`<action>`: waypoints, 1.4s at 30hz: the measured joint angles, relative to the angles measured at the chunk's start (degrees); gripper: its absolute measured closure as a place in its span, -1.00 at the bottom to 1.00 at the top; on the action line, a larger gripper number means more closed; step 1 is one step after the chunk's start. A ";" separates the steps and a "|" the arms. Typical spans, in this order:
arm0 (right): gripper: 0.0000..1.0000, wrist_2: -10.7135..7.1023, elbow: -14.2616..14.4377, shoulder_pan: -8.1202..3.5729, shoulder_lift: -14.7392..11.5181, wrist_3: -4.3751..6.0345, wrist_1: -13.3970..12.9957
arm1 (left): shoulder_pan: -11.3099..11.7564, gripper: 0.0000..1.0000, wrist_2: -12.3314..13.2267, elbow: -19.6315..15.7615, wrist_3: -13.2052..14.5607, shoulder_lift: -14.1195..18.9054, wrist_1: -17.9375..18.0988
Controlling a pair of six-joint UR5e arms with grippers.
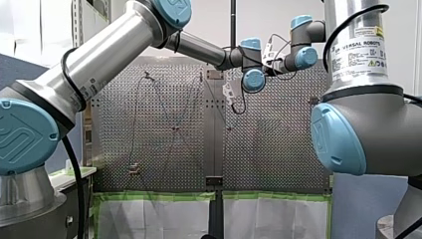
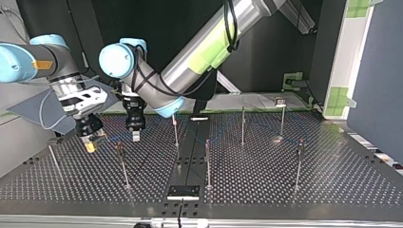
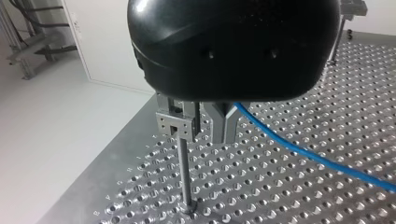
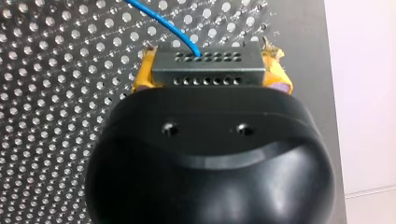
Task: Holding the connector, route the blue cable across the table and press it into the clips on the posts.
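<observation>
One connector point(image 4: 208, 65) between two yellow fingers point(image 4: 141, 80)

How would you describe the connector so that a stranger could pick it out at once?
Start at the perforated table and find my right claw, the one with yellow pads. Clamped between them is the connector: a grey metal block with rows of holes, the one thing here that the blue cable plugs into.

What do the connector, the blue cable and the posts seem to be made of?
Connector: probably metal, matte grey, with drilled hole rows. Blue cable: smooth, slightly glossy jacket, likely plastic. Post: thin rod with bright reflections, apparently bare steel or aluminium.
</observation>
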 joint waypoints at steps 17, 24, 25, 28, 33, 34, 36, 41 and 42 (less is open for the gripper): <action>1.00 -0.52 0.04 -0.29 1.38 -0.39 -2.11 | 3.86 1.00 6.83 0.01 0.79 -0.02 3.25; 1.00 -0.62 0.02 -0.88 1.90 0.48 -3.82 | 4.72 1.00 8.97 -0.01 1.24 -0.03 4.25; 1.00 -0.68 0.02 -1.06 2.13 0.59 -4.10 | 4.77 1.00 9.36 -0.01 1.29 -0.07 4.41; 1.00 -1.19 -0.06 -1.52 2.81 0.80 -4.86 | 4.96 1.00 10.25 -0.01 1.37 -0.23 4.88; 1.00 -1.94 -0.32 -2.22 3.35 0.93 -5.80 | 5.74 1.00 11.47 0.01 1.46 -0.58 5.72; 1.00 -2.02 -0.36 -2.43 3.41 0.98 -6.08 | 5.90 1.00 11.64 0.01 1.47 -0.60 5.79; 1.00 -2.22 -0.48 -2.76 3.49 1.10 -6.48 | 6.28 1.00 11.89 0.01 1.48 -0.61 5.89; 1.00 -1.77 -0.25 -1.96 3.46 1.09 -6.46 | 7.10 1.00 12.21 0.02 1.51 -0.62 5.92; 1.00 -1.77 -0.25 -1.90 3.44 1.09 -6.44 | 7.28 1.00 12.30 0.02 1.54 -0.61 5.89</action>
